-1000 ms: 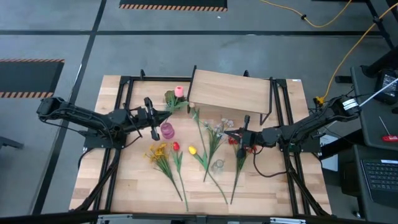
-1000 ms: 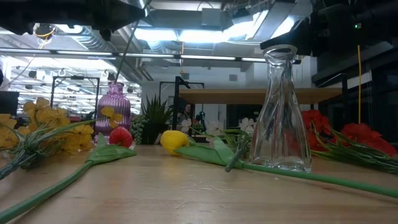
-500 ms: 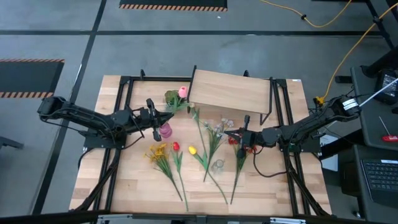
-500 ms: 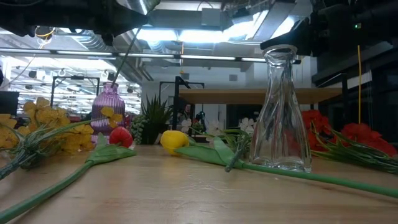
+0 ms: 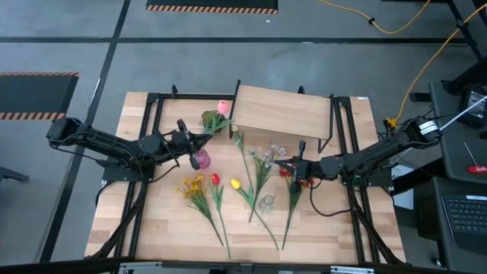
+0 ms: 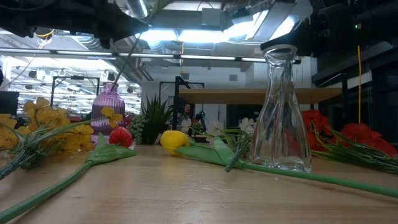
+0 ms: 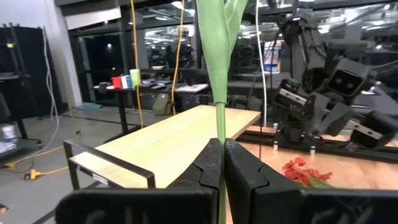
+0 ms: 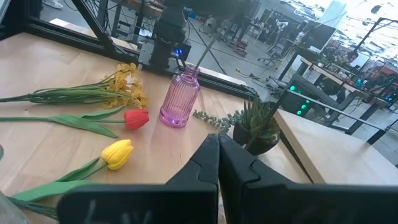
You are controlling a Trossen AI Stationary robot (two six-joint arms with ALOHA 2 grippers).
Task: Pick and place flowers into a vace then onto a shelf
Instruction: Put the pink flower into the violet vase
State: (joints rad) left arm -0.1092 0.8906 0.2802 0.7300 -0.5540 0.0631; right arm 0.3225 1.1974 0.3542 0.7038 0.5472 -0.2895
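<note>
Your left gripper (image 7: 222,163) is clenching a pink tulip (image 5: 223,107) stem, its end sitting in the purple vase (image 5: 201,159). The clear vase (image 6: 283,118) is standing empty. Your right gripper (image 5: 291,165) is clenched on nothing.

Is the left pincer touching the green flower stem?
Touching. In the left wrist view, the left pincer is shut on the green stem, its fingers pressing both sides.

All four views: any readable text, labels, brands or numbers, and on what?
None readable.
Keyboard beside the table: keys too small to read.
Bottles on the far bench in the left wrist view: labels blurred.
Purple vase, clear vase, shelf: no markings.
</note>
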